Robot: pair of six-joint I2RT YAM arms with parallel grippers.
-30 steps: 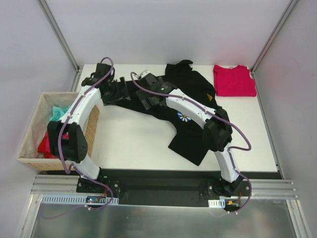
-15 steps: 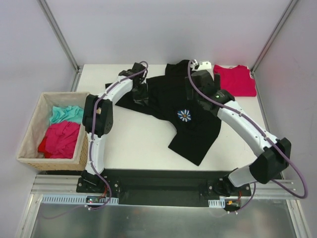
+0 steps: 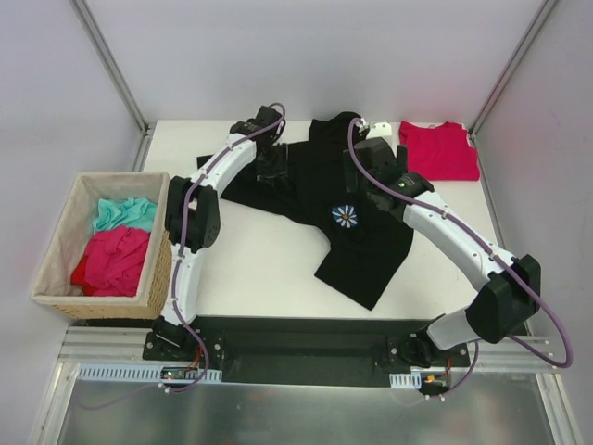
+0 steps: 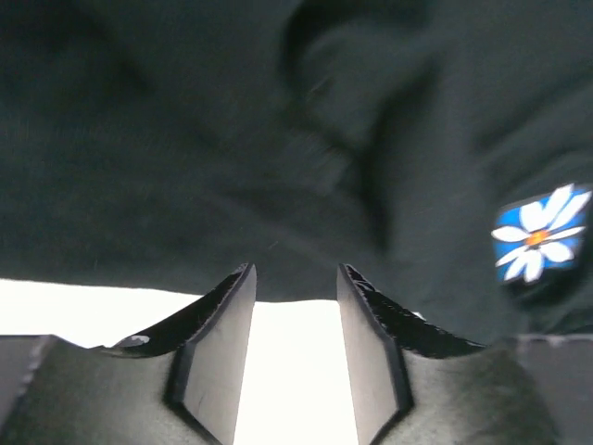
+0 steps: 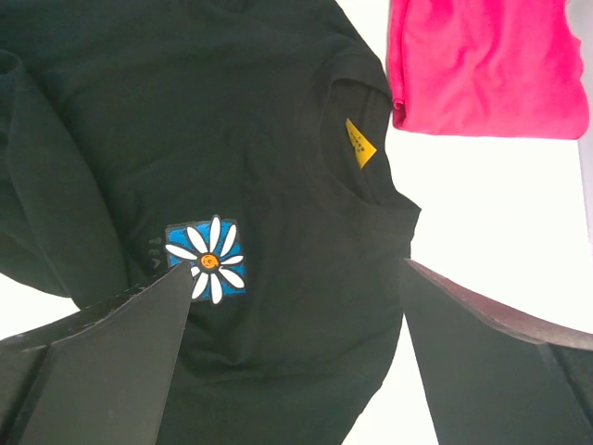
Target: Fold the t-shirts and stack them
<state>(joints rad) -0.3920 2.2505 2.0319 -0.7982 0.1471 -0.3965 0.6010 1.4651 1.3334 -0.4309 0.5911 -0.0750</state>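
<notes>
**A:** The left gripper (image 4: 296, 273): how do its fingers stand?

**B:** A narrow way apart. Bare table (image 3: 259, 264) shows between them, and the tips are right at the edge of the black shirt (image 3: 363, 264). I cannot tell whether they touch the cloth.

**A:** And the right gripper (image 5: 295, 269)?

**B:** Spread wide with nothing in it, hanging over the same shirt. Its left finger is just beside the daisy patch (image 5: 207, 260). A yellow neck label (image 5: 359, 142) shows at one o'clock from the tips.

**A:** Where does the black shirt lie?

**B:** Rumpled, sprawling from the table's eleven o'clock to its five o'clock.

**A:** The red shirt (image 3: 439, 151)?

**B:** Flat in the one o'clock corner, just beside the black collar.

**A:** Anything further out?

**B:** A woven basket (image 3: 56, 283) at nine o'clock, off the table's edge, with teal cloth (image 3: 125, 213) and pink cloth (image 3: 111, 260) inside.
</notes>
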